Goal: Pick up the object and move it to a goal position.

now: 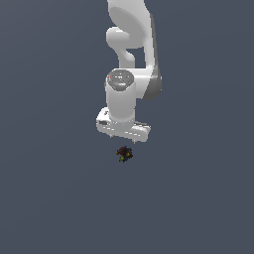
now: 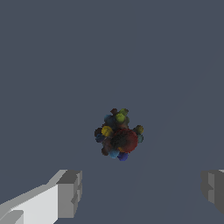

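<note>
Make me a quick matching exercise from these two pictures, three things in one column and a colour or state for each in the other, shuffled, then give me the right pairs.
Column one:
1. the tiny lumpy dark object with a dark red rounded top
2. the white robot arm's gripper
3. the flat surface

Column two:
A. plain slate grey
B. open, with nothing between the grey fingertips
C. speckled with yellow, green and blue

Pairs: 1-C, 2-B, 3-A
</note>
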Motion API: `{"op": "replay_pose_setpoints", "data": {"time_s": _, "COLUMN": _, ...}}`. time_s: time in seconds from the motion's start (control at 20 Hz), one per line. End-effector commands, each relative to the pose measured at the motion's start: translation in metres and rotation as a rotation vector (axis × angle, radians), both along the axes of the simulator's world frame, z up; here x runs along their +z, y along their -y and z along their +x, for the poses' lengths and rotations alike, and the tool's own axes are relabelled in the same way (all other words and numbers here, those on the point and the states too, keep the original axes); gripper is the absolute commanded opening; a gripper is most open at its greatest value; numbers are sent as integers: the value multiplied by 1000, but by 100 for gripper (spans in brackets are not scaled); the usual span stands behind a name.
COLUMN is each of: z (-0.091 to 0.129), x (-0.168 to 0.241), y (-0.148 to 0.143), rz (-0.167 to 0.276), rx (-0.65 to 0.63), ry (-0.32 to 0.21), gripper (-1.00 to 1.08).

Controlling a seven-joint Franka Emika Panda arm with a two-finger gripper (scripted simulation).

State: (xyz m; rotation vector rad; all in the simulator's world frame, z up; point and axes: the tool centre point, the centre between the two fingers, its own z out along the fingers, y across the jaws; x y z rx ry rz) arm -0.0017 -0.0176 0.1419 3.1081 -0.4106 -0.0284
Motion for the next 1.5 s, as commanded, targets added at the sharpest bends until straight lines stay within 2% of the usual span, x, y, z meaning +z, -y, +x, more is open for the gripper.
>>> {"op": "replay_pose_setpoints", "data": {"time_s": 0.0, "z": 0, "x": -6, "y": -1, "rz": 1, "rx": -67, "ry": 1, "gripper": 100}}
{"op": "replay_pose_setpoints", "data": {"time_s": 0.9, "z": 2, "x": -49, "y": -2, "rz": 0, "rx": -567, "ry": 13, "gripper": 100}}
{"op": "replay_pose_setpoints", "data": {"time_s": 1.45, "z": 3, "x": -61, "y": -2, "rz": -3, "rx": -720, "ry": 19, "gripper": 100}}
